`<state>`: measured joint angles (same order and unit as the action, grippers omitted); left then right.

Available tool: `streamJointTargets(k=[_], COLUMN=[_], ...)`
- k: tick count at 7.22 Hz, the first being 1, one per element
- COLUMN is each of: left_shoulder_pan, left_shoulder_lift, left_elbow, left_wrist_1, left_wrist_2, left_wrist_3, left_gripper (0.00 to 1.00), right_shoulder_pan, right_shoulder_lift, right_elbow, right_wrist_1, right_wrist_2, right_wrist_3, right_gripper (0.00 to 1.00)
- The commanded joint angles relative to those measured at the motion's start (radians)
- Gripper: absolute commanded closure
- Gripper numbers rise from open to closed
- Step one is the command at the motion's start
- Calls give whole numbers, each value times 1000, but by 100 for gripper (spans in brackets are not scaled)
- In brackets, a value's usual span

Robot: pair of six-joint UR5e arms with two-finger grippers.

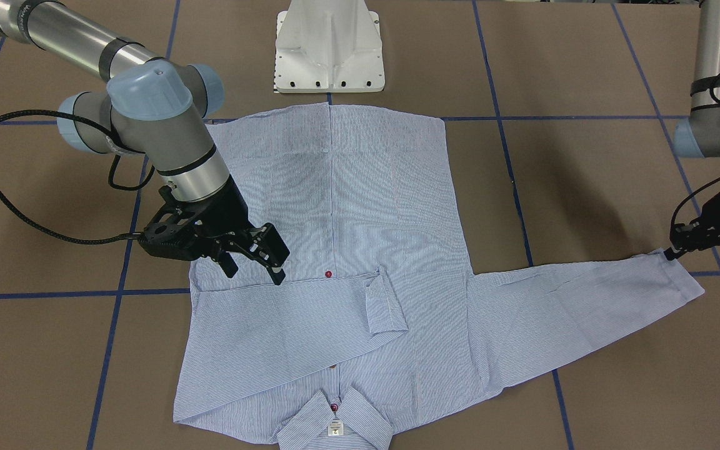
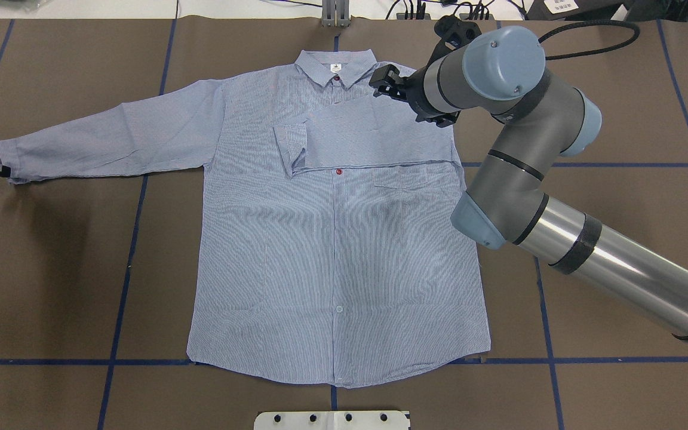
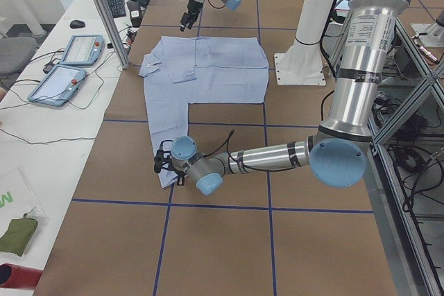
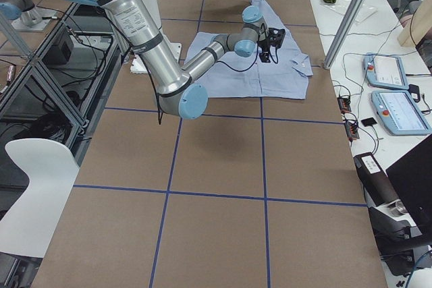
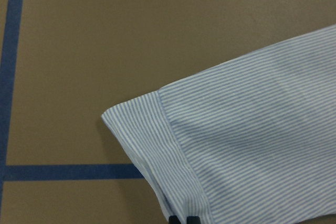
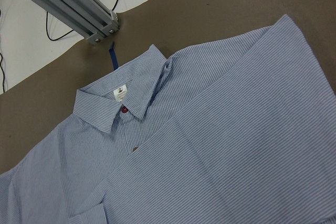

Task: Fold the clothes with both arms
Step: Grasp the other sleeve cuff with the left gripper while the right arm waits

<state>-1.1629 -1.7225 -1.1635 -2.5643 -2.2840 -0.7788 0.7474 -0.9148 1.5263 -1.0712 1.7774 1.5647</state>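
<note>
The cuff (image 1: pixel 679 281), seemingly pinched in the left gripper's (image 1: pixel 670 252) narrow jaws, should be carried low across the shirt (image 1: pixel 335 219) without dragging; the right gripper's (image 1: pixel 254 267) jaws are spread wide, empty.

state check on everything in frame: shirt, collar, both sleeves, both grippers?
shirt: spread flat, front up, buttoned.
collar: lying flat, closed, at the end away from the robot.
right-side sleeve: folded across the chest.
left-side sleeve: stretched straight out, flat.
right gripper: open, empty, above the folded sleeve.
left gripper: looks shut on the left-side sleeve at its cuff.
</note>
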Motion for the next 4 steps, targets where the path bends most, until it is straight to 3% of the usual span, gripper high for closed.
streamJointTargets(k=[1, 4], left_shoulder_pan=[-4, 0], left_shoulder_lift=[-3, -209], left_elbow=[-124, -163], left_wrist_1=[21, 102], left_wrist_2=[3, 5], left_wrist_3=[-17, -212], left_gripper=[100, 100], right_shoulder_pan=[1, 22], right_shoulder_lift=[-7, -64], right_elbow=[0, 14], right_wrist_1=[4, 8], right_wrist_2=[1, 8], right_wrist_3=[0, -58], right_gripper=[1, 1])
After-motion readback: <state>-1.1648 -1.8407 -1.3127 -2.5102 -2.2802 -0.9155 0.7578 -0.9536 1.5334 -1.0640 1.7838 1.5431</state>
